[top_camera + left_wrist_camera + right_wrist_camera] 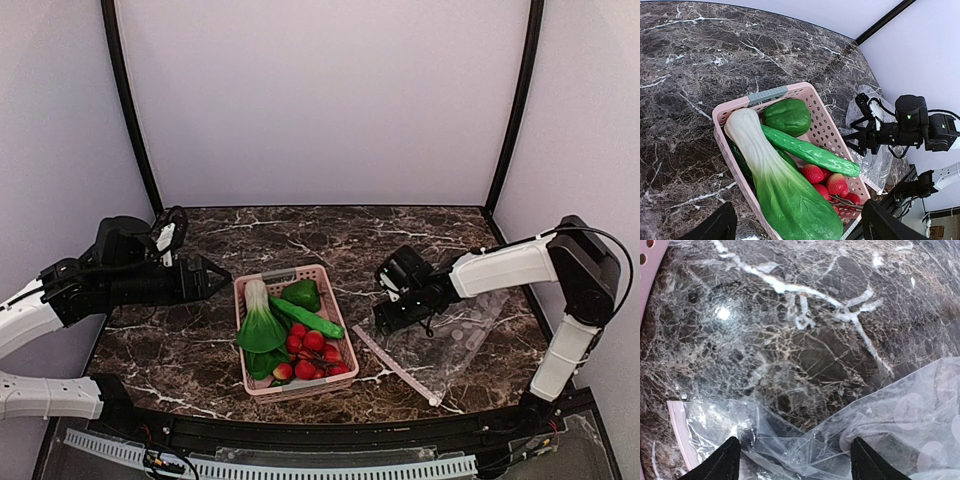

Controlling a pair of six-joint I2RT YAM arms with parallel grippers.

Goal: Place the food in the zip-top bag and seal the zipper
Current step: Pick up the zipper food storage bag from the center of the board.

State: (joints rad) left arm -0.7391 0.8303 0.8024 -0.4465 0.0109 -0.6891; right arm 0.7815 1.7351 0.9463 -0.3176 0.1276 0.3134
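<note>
The dark, white-veined marble table (300, 225) fills the floor of a pale-walled booth. Over it the left arm (90, 290) reaches in level from the left side. The left gripper (218, 276) hovers just left of the basket's far corner, its fingers spread wide with nothing between them. The right arm (500, 268) stretches in from the right. The right gripper (388, 318) points down over the far left part of the zip-top bag (470, 335), its two fingertips (730, 460) well apart. Crumpled clear plastic lies under and between them, but they pinch none of it. The bag lies flat and wrinkled on the table, right of the basket and apart from it, with pale oval prints showing through the film. The pink perforated basket (826, 120) sits at the middle of the table, with a grey handle on its far end. All the food lies in it. The bok choy (260, 322) fills the left side, white stalk toward the far end and green leaves toward the near end. A long cucumber (310, 318) runs on a slant across the middle, resting partly on the bok choy. The green pepper (302, 293) sits in the far right corner, touching the cucumber. Red toy strawberries (836, 183) are heaped in the near right corner. The zipper (395, 365), a narrow pale pinkish strip, runs along the bag's left edge, slanting toward the near right.
</note>
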